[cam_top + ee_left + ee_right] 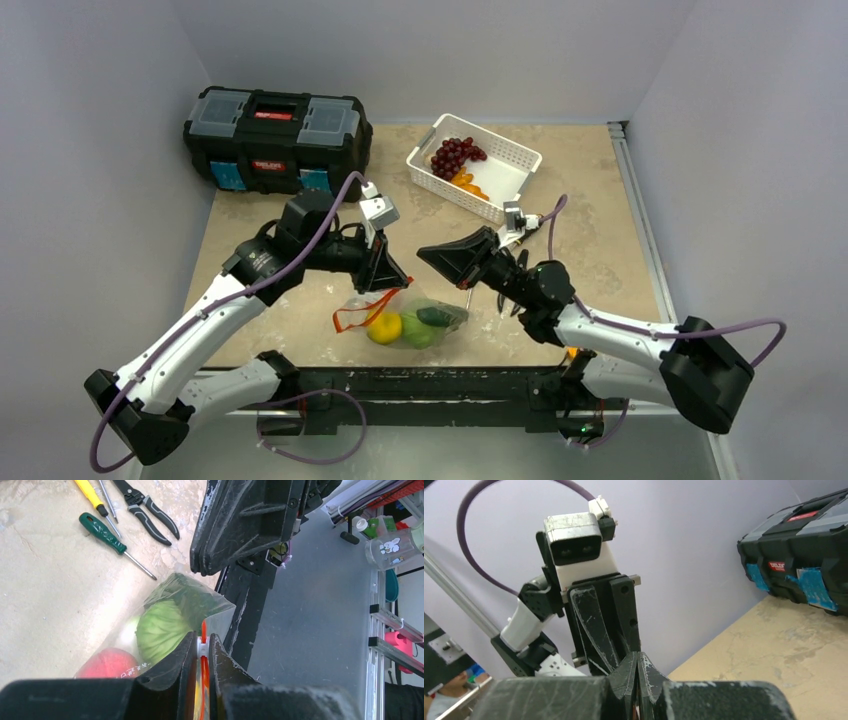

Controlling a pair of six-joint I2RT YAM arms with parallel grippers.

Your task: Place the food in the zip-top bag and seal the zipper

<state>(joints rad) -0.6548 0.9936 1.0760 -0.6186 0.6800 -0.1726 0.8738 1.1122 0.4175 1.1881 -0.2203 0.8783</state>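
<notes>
The zip-top bag (428, 318) lies at the table's near edge with a yellow citrus (384, 327), a light-green cabbage (418, 331) and a dark cucumber (435, 316) inside. In the left wrist view the cabbage (161, 630), a pink peach (107, 663) and the cucumber (192, 598) show through the plastic. My left gripper (202, 647) is shut on the zipper's white slider (202, 647), with the orange-red strip (203, 626) running between its jaws. My right gripper (422, 256) is shut, just right of the left one and above the bag (637, 656).
A white slotted basket (513, 157) with grapes and orange pieces stands at the back. A black toolbox (276, 138) sits at the back left. Screwdrivers (107, 534) and pliers (150, 515) lie on the table beside the bag. The table's front rail (242, 615) runs close to the bag.
</notes>
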